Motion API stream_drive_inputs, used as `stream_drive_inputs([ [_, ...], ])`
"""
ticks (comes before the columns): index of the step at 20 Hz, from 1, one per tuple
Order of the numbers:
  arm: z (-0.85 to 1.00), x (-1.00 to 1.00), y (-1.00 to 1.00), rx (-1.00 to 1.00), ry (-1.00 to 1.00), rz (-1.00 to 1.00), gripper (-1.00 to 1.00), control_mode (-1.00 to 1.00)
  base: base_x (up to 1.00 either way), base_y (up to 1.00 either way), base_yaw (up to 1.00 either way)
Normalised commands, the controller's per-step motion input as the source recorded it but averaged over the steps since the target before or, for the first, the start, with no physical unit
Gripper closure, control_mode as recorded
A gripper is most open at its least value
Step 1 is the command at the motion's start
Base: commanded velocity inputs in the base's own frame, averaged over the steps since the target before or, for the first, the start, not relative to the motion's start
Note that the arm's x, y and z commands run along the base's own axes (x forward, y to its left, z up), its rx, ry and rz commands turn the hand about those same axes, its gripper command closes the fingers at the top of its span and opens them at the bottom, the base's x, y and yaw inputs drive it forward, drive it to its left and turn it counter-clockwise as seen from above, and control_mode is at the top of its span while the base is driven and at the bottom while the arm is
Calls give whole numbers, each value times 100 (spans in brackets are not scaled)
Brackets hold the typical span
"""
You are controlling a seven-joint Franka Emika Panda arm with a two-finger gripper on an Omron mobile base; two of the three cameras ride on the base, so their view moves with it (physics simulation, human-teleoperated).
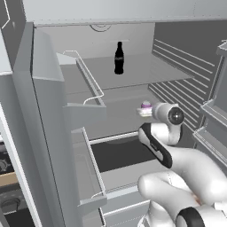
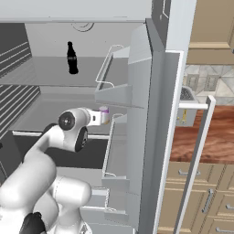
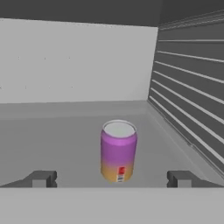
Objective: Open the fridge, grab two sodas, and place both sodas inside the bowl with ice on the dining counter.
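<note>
- Nearest my left base camera is the white arm, rising from the lower right and reaching into the open fridge (image 1: 133,35). Past its wrist I see the purple can (image 1: 146,106) on the middle shelf, partly hidden by the hand. 1 dark bottle (image 1: 119,58) stands upright on the upper shelf, well apart from the can. The left door, swung open, shows its wire-railed bins.
- From the right base camera the arm climbs from the lower left, its hand pointing at the purple can (image 2: 104,114), which peeks out just beyond the wrist. The dark bottle (image 2: 71,58) stands on the shelf above. To the right of the open door I see the reddish-brown wood counter (image 2: 201,137) with tan drawers below.
- Along the hand camera, the jaws (image 3: 111,179) are spread wide, 2 dark tips at either side and nothing between them. The purple can (image 3: 118,151) stands upright on the grey shelf, centred ahead of the gap and untouched, with the ribbed side wall to its right.
</note>
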Motion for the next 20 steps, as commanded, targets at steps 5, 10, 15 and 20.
stream_drive_inputs([
  [5, 0, 15, -5, 1, 0, 0, -100, -100, 0, 0, 0],
  [10, -4, 26, 0, 0, 0, 0, -100, -100, 0, 0, 0],
  [15, -9, 26, 0, 0, 0, 0, -100, -100, 0, 0, 0],
  [20, -17, 17, 0, 0, 0, 0, -100, -100, 0, 0, 0],
])
